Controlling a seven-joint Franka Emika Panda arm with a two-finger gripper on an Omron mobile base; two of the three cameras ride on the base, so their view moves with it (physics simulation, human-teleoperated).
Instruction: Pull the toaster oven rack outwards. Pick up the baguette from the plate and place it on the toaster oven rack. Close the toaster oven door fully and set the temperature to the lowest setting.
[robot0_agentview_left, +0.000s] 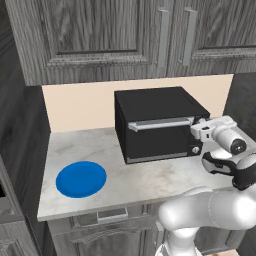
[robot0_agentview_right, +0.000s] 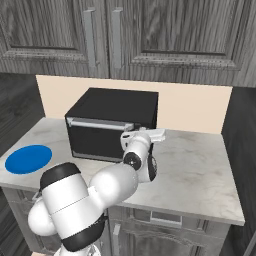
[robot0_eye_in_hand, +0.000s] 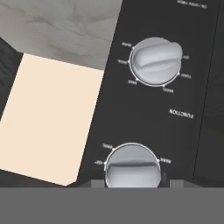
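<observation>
Facing control panel of toaster oven (robot0_agentview_left: 157, 125), hand (robot0_agentview_left: 196, 131) sits just at knob column on oven's right edge, presumably aligned for temperature setting. Hand view: lower knob (robot0_eye_in_hand: 132, 165) directly ahead between finger tips, function knob (robot0_eye_in_hand: 155, 61) beyond. Whether hand grips knob or stands open: cannot tell. Toaster oven door (robot0_agentview_left: 161, 137) appears shut, handle (robot0_agentview_left: 160, 123) along top edge. Plate (robot0_agentview_left: 81, 178) lies bare on bench (robot0_agentview_left: 140, 182), well apart left; baguette likely inside oven.
</observation>
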